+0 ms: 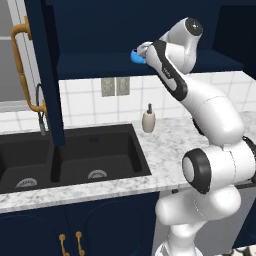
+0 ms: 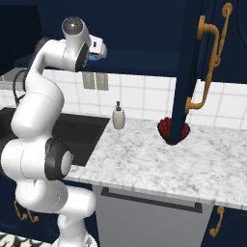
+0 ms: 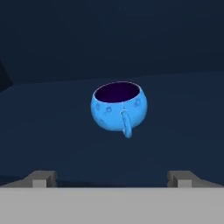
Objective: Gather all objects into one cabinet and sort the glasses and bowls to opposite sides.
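Note:
A bright blue mug (image 3: 118, 107), squat and rounded with a dark inside and a small handle facing me, stands upright on the dark navy shelf (image 3: 175, 100) of the short wall cabinet over the tiled counter. My gripper (image 3: 112, 178) is open just in front of it, with nothing between its fingertips (image 3: 43, 177), and does not touch it. From the base, the gripper (image 1: 142, 50) is raised to the shelf's front edge, with the blue mug (image 1: 134, 56) peeking out behind the hand. The right base view shows the gripper (image 2: 100, 47) and a sliver of the blue mug (image 2: 95, 58). The mug and an open cabinet are in view.
An open navy door (image 1: 50, 75) with a curved brass handle hangs left of the arm, and another open door (image 2: 189, 72) hangs to its right. Below lie a black sink (image 1: 75, 155), a soap dispenser (image 2: 118, 117) and a dark bowl of red fruit (image 2: 170, 129) on the marble counter (image 2: 159, 164).

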